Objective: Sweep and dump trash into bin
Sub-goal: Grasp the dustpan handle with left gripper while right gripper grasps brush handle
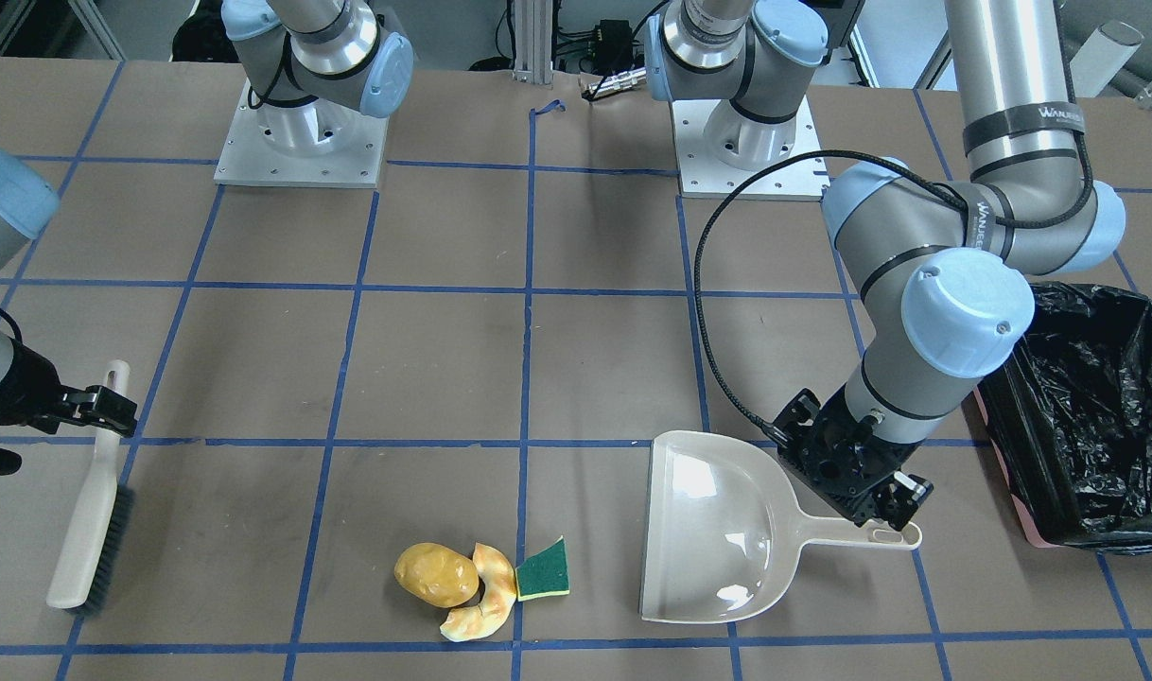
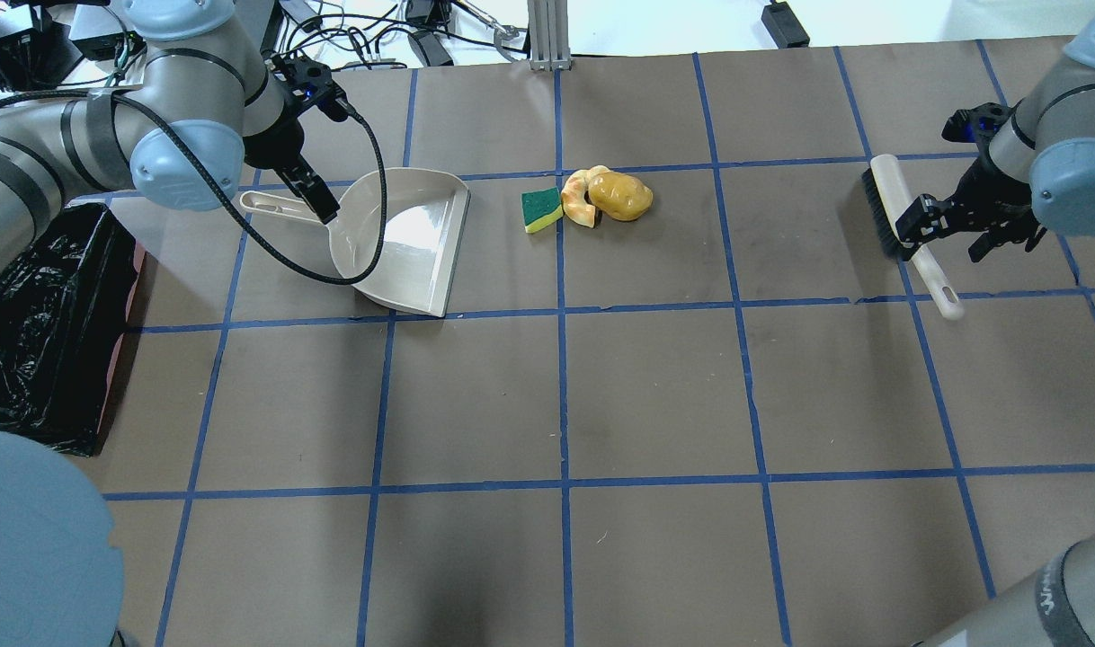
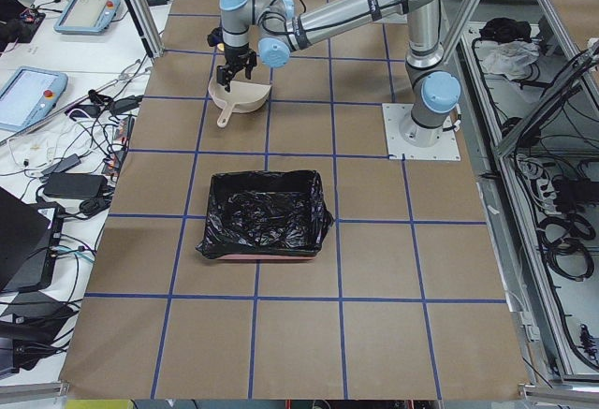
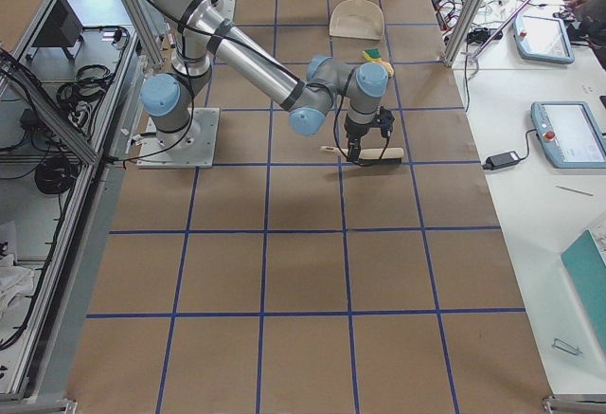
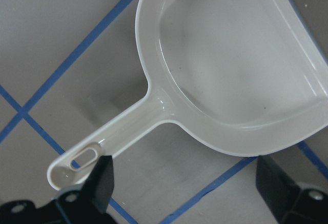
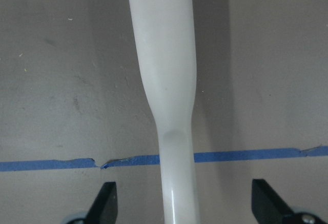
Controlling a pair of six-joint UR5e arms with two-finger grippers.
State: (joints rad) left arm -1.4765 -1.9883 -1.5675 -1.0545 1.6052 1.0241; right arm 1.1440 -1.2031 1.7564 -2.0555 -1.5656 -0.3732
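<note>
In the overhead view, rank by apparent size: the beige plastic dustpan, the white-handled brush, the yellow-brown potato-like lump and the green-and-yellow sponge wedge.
1. beige plastic dustpan
2. white-handled brush
3. yellow-brown potato-like lump
4. green-and-yellow sponge wedge
All sit at a similar distance from the camera, so nearness hardly skews this.

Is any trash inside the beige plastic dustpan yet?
No, the beige plastic dustpan holds nothing; the trash lies on the brown table beside it.
</note>
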